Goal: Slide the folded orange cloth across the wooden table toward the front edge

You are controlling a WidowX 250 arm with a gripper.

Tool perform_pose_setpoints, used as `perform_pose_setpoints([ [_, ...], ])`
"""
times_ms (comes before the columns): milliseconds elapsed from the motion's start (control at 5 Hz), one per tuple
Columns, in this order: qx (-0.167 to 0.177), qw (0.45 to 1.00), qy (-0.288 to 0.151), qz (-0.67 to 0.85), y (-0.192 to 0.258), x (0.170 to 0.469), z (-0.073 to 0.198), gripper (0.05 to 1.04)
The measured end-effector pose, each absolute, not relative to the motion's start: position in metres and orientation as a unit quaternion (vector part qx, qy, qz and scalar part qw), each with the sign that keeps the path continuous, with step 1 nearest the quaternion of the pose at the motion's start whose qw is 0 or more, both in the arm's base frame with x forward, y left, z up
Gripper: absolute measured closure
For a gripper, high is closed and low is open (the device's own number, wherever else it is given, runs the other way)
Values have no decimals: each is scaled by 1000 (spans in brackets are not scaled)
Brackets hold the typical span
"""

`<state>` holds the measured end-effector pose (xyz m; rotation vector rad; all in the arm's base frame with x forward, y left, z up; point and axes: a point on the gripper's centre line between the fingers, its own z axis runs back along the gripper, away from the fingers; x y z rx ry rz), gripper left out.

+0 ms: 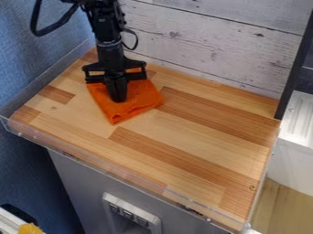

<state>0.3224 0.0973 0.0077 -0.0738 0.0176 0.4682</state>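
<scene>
The black hand points straight down over the orange cloth, its fingers together; whether they pinch fabric, I cannot tell. The cloth lies spread at the wooden table's back left, near the plank wall, its flatness probably giving the hand easy access from above.

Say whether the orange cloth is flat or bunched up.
Mostly flat: the orange cloth lies low on the wooden top below the gripper, near corner spread out.

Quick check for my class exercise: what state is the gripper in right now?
Gripper: closed, down at the orange cloth; whether it pinches any fabric cannot be told.
</scene>
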Motion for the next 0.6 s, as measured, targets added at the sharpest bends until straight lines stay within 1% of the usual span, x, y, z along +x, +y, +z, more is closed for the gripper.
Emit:
perform_pose_setpoints([
  [400,-36,992,-14,118,72,295,7,1022],
  [600,-24,997,-21,76,64,287,8,1022],
])
